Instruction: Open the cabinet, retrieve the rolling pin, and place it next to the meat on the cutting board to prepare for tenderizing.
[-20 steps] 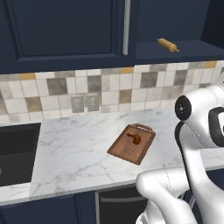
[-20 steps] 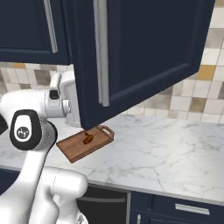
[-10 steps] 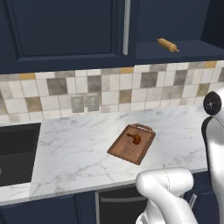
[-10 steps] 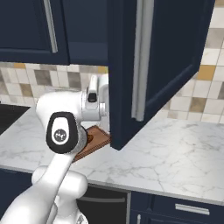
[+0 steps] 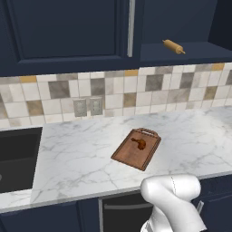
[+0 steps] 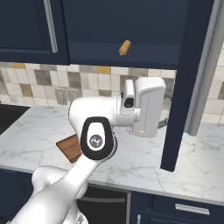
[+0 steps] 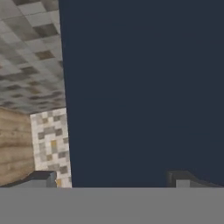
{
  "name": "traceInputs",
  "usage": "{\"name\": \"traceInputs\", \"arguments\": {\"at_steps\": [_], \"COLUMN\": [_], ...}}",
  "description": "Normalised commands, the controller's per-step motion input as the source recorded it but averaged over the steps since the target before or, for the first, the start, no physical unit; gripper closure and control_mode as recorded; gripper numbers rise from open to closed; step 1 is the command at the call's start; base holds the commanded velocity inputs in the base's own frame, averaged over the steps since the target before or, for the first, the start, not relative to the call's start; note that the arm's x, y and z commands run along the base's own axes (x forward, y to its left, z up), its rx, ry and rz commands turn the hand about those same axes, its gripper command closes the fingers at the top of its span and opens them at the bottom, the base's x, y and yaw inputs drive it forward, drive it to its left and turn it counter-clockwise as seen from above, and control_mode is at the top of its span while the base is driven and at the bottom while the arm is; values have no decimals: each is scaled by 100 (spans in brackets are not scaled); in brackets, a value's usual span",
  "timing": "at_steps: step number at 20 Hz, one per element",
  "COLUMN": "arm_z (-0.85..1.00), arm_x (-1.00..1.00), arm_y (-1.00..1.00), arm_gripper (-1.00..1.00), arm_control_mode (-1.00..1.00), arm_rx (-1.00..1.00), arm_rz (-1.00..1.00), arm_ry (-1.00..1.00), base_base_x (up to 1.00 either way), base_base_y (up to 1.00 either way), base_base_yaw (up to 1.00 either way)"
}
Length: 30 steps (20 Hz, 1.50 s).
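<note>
The navy cabinet (image 5: 68,31) has its left door shut and its right door (image 6: 186,78) swung wide, edge-on in the right base view. The tan rolling pin (image 5: 174,46) lies on the open shelf, and its end (image 6: 124,47) shows above my arm. On the marble counter lies the cutting board (image 5: 136,149) with the small meat (image 5: 139,143) on it. My gripper (image 7: 113,178) is open, its tips wide apart, facing the door's navy face close up. Nothing is between its fingers.
A dark sink (image 5: 13,154) is set into the counter (image 5: 81,154) at the left. The open door's silver bar handle (image 6: 205,74) hangs out to the right of my arm (image 6: 131,109). Tiled backsplash runs behind, with base cabinets below.
The right door has swung from half open to wide open. My arm has swept right with it and its forearm has left the left base view. The rolling pin, board and meat have not moved.
</note>
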Motion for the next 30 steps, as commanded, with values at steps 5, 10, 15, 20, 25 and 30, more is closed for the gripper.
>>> {"name": "traceInputs", "arguments": {"at_steps": [5, 10, 15, 20, 25, 30], "arm_z": [0, 0, 0, 0, 6, 15], "arm_x": [3, -3, -16, -20, -42, -48], "arm_y": [-34, 15, 72, 91, 90, 81], "arm_gripper": [-100, -100, -100, -100, -100, -100], "arm_control_mode": [-100, -100, -100, -100, -100, -100], "arm_rx": [0, 0, 0, 1, 7, 17], "arm_rz": [-5, -5, 0, 0, 0, 0], "arm_ry": [8, 1, -6, -14, -26, -25], "base_base_x": [0, 0, 0, 0, 0, 0], "base_base_y": [0, 0, 0, 0, 0, 0], "base_base_yaw": [0, 0, 0, 0, 0, 0]}}
